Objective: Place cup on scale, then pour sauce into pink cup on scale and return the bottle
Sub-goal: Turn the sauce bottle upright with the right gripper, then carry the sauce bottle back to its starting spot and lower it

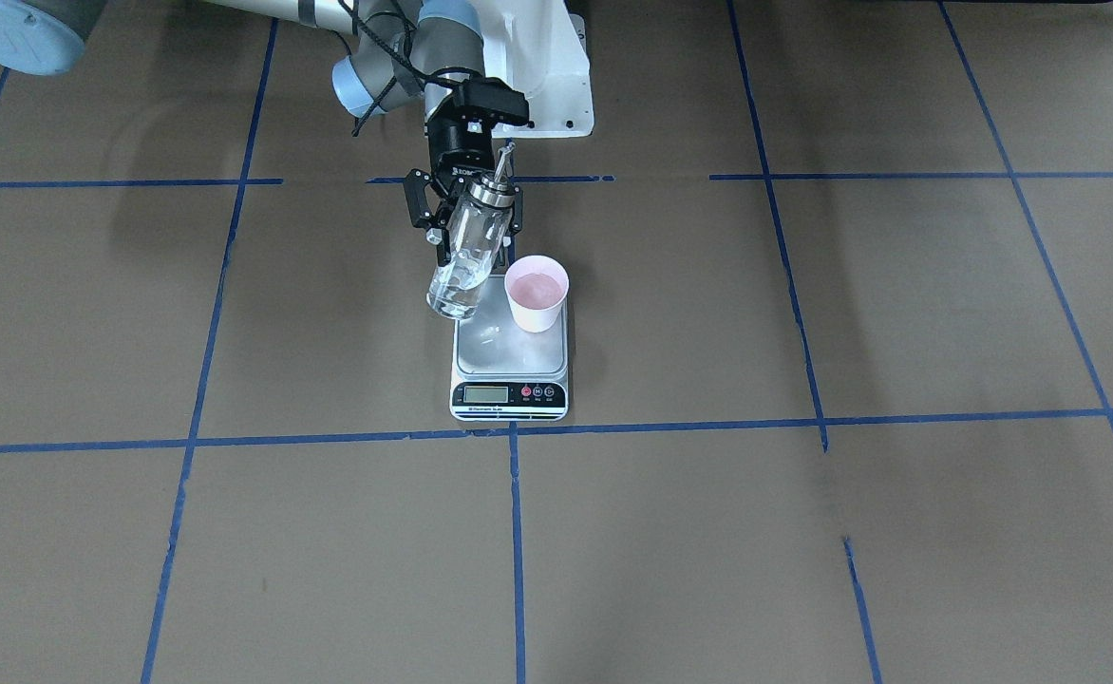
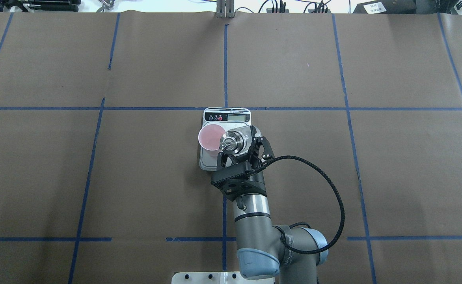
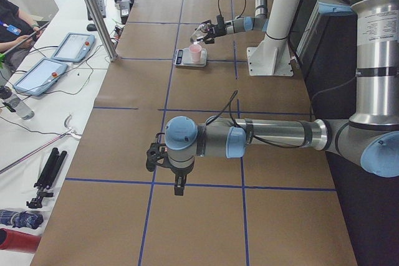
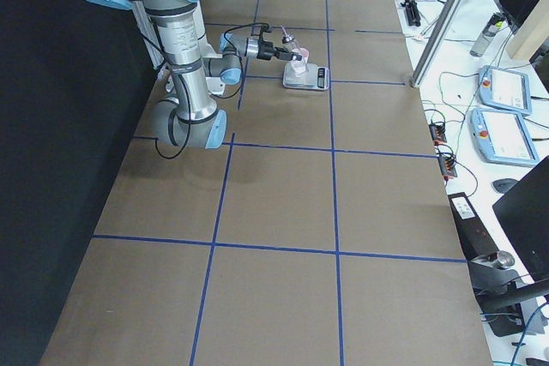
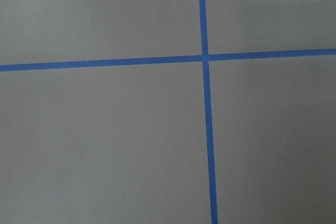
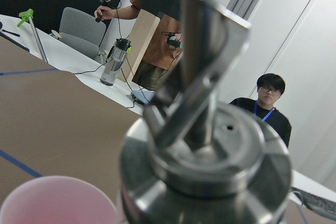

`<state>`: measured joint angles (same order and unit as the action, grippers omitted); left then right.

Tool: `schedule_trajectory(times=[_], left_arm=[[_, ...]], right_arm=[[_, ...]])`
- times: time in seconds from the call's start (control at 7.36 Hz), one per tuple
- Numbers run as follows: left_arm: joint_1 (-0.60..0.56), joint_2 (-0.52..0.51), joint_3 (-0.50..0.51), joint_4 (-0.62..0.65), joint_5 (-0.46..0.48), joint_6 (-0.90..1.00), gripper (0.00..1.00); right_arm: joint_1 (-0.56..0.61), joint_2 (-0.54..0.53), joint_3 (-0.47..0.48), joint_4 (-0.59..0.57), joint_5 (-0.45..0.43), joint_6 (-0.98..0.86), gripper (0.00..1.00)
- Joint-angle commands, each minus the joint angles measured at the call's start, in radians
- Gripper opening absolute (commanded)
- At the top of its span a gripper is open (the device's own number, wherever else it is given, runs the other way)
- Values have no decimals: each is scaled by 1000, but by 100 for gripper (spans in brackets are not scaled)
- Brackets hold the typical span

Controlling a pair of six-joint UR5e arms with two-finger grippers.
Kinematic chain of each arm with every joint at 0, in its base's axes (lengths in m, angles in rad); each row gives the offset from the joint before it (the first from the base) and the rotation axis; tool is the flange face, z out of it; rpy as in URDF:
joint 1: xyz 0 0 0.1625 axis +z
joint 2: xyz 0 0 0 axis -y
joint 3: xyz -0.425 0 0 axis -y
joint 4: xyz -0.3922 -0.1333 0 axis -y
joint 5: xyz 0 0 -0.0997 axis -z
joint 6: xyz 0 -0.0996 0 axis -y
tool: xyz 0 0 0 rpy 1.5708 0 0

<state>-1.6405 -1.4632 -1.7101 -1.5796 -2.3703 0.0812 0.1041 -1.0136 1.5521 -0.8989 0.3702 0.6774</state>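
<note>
The pale pink cup (image 1: 537, 294) stands upright on the silver scale (image 1: 509, 356), at the platform's corner near the robot. My right gripper (image 1: 473, 233) is shut on the clear glass bottle (image 1: 466, 256) and holds it in the air beside the cup, over the scale's edge. The bottle is tilted, with its silver spout cap (image 2: 231, 142) up and close to the cup's rim (image 2: 210, 137). A little clear sauce sits in the bottle's low end. My left gripper (image 3: 177, 175) hangs over bare table far from the scale; it is open.
Brown paper with blue tape lines (image 5: 205, 59) covers the table. The scale's display strip (image 2: 227, 116) faces away from the robot. Operators are beyond the table's far edge (image 6: 270, 95).
</note>
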Motion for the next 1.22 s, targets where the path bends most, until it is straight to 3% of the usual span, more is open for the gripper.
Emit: schedule_trajectory(times=[0.0, 0.54, 0.82, 1.09], left_arm=[[1, -2, -2, -5, -1, 0, 100], [1, -2, -6, -5, -1, 0, 100], [-1, 1, -6, -5, -1, 0, 100], [-1, 1, -6, -5, -1, 2, 100]], right_arm=[[6, -95, 46, 3, 107, 65, 0], [95, -187, 121, 3, 203, 353, 0], [172, -374, 253, 3, 358, 436, 0], [221, -448, 284, 3, 453, 438, 0]])
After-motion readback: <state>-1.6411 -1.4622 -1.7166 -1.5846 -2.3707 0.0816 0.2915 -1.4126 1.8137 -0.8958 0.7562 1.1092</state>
